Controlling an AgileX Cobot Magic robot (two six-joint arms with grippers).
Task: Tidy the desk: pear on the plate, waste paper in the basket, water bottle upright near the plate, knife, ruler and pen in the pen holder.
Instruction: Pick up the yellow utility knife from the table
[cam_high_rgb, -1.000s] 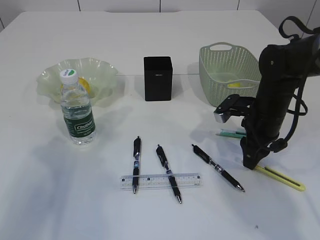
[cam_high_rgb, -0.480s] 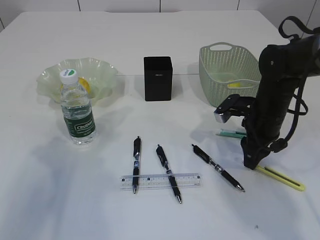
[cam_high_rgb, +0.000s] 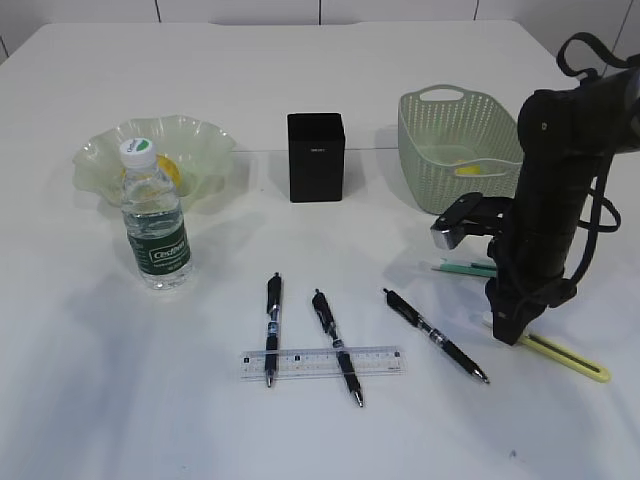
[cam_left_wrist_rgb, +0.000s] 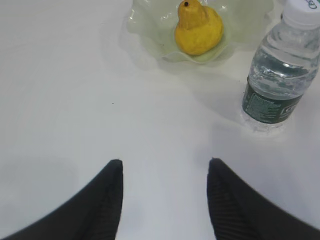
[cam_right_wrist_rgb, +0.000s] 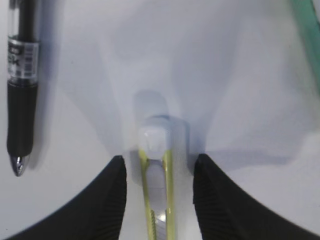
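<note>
The yellow knife (cam_high_rgb: 560, 357) (cam_right_wrist_rgb: 156, 170) lies flat on the desk (cam_high_rgb: 100, 380) at the right. My right gripper (cam_high_rgb: 507, 330) (cam_right_wrist_rgb: 159, 159) points down over its far end, open, one finger on each side, not gripping. Three black pens (cam_high_rgb: 336, 345) lie across or beside the clear ruler (cam_high_rgb: 322, 362). The black pen holder (cam_high_rgb: 316, 157) stands in the middle at the back. The pear (cam_left_wrist_rgb: 198, 29) rests on the green plate (cam_high_rgb: 180, 135), with the water bottle (cam_high_rgb: 156, 225) upright next to it. My left gripper (cam_left_wrist_rgb: 165, 162) hangs open over bare desk.
The sage-green basket (cam_high_rgb: 450, 150) stands at the back right with a small yellow thing (cam_high_rgb: 468, 170) inside; whether it is the waste paper I cannot tell. A teal pen-like stick (cam_high_rgb: 465, 267) lies behind the right arm. One black pen (cam_right_wrist_rgb: 22, 85) lies just left of the right gripper.
My right gripper has hardly moved, and is still over the knife's end. Nothing on the desk has moved.
</note>
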